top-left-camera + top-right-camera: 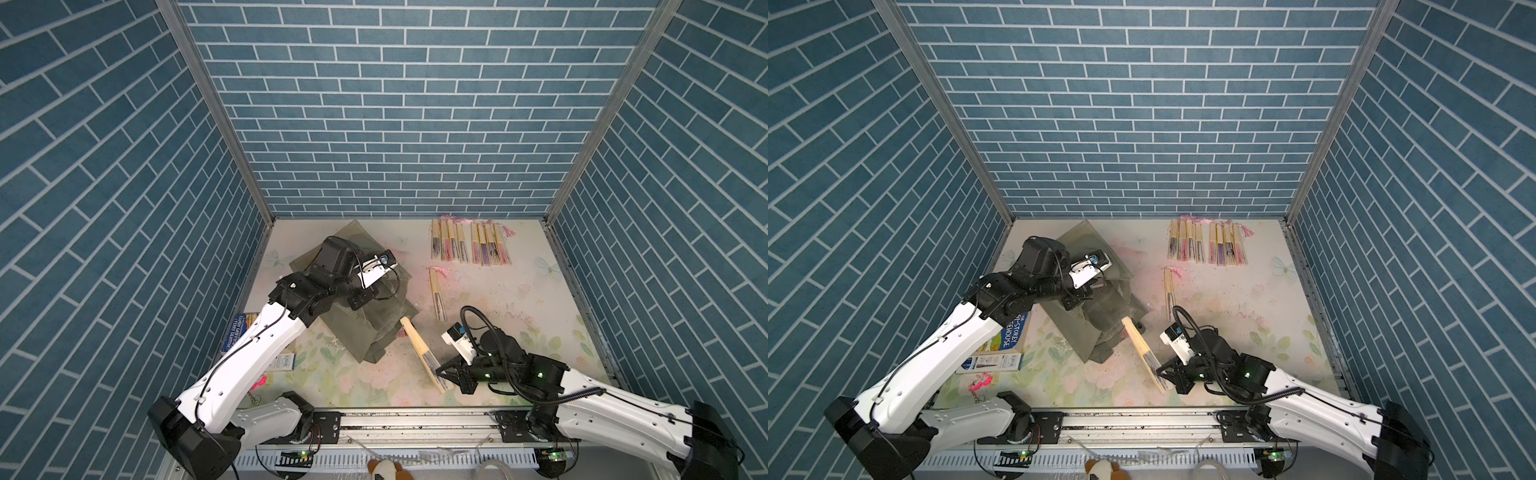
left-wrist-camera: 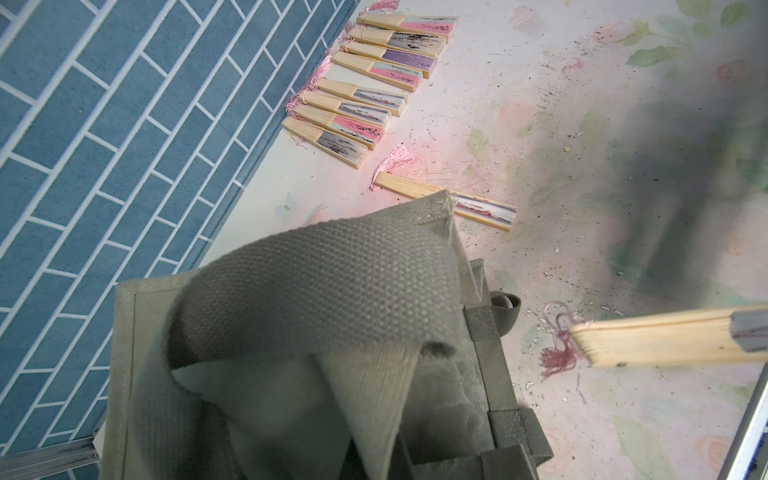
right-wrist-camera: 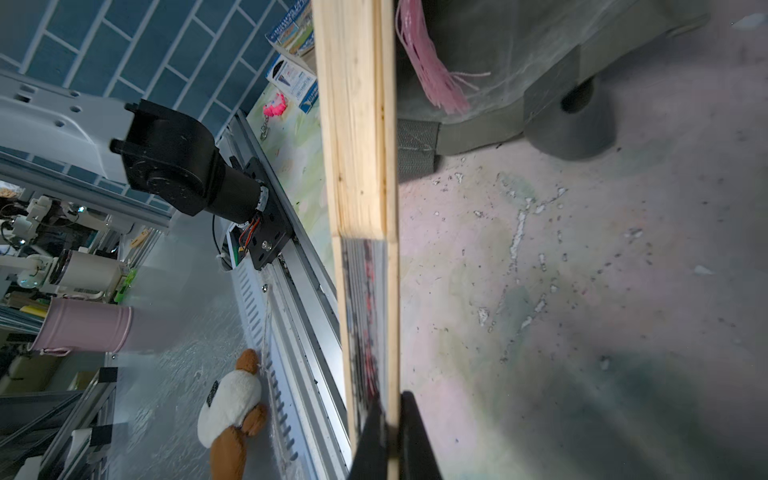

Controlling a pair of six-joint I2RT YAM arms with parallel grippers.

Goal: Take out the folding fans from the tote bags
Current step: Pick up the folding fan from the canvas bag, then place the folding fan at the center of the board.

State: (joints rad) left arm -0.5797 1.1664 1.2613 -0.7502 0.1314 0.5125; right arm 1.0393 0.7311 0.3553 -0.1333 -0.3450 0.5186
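Beside tote [image 1: 365, 332] | fan [image 1: 420, 353]: pale bamboo, speckled pleats, pink tassel [image 3: 432, 83]

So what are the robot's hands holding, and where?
The right gripper pinches a folding fan by its pleated end. The left gripper is shut at the tote bag; its hold is hidden.

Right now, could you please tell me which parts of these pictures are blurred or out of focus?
Left wrist view: the row of fans is sharp, the strap of the tote bag near the lens is soft, and a dark smear sits by the held fan. Right wrist view: the held fan's pleats blur toward the right gripper. Both top views: sharp.
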